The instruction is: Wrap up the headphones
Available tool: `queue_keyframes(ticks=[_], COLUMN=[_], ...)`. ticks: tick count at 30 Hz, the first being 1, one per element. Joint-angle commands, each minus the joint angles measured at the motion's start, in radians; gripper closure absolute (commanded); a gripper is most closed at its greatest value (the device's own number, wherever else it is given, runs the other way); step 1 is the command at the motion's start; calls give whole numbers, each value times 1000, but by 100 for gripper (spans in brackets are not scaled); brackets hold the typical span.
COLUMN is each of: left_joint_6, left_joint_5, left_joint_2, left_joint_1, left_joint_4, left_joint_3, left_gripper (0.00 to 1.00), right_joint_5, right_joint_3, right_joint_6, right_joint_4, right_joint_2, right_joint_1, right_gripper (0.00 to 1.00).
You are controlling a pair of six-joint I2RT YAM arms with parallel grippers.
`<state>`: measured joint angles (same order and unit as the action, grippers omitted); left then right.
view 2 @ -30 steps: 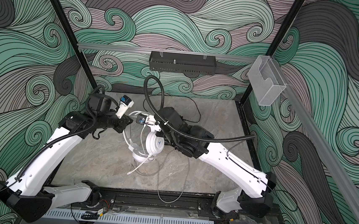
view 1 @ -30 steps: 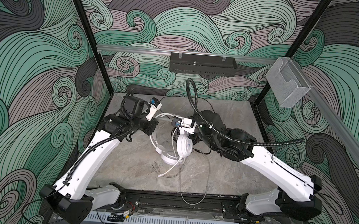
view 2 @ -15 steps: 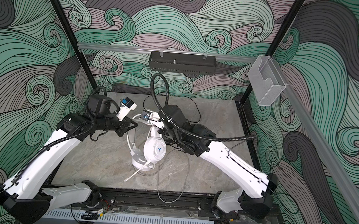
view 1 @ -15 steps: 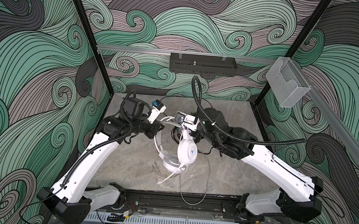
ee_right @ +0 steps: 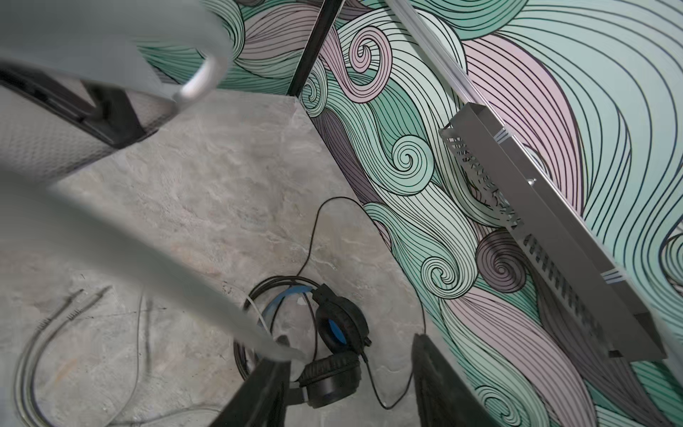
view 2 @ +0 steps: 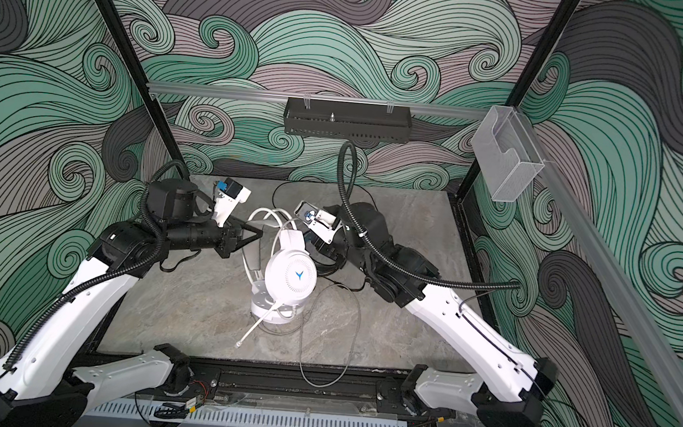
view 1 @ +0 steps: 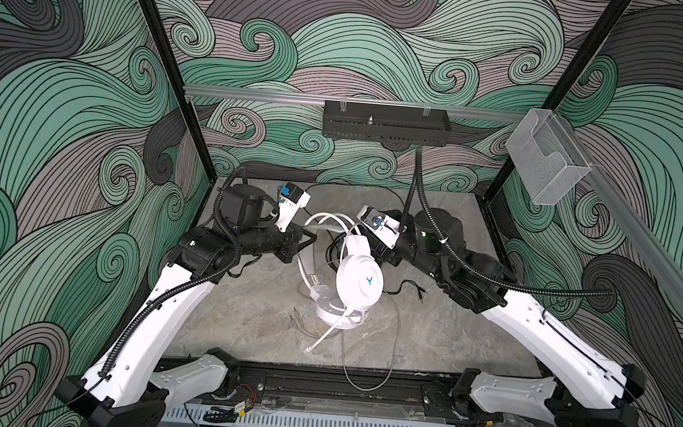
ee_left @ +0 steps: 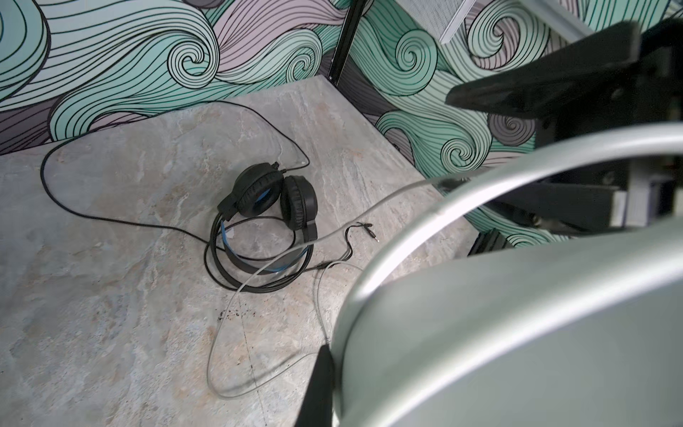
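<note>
Above the middle of the tabletop [view 1: 240, 319], the white headset [view 1: 359, 287] hangs in the air with neither ear cup resting on the surface, its pale cable [view 1: 394, 344] looping toward the front edge. The left claw [view 1: 312, 240] is clamped on its headband, holding the arch up. The right claw [ee_right: 345, 351] has its jaws apart and grips nothing. Below it lies the black headset [ee_left: 273, 199], its black cable [ee_left: 111, 218] trailing loose behind.
</note>
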<state>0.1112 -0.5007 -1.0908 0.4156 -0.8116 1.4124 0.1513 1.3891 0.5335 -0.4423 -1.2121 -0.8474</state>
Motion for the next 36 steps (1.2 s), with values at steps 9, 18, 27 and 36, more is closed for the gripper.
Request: queue_keyframes(ticks=[9,18,27,36], left_joint_6=[294,399,451,480], left_joint_5=[79,237,244,243], left_joint_2=[-1,-29,-53,-73], left_joint_1=[6,7,9,17], left_joint_4=[93,29,36,38], left_joint_3=[213,304,339,365], left_gripper=[100,100,100,100], right_joint_5=[-428,-582,-690,-754], right_joint_3=[-168,-220,-259,-162], right_joint_6=[-389,-553,-723,-872], right_joint_4=[315,531,732,889], right_joint_2=[68,-33,-132,-308], right_joint_1=[163,221,222,220], right_gripper=[33,26,22,23])
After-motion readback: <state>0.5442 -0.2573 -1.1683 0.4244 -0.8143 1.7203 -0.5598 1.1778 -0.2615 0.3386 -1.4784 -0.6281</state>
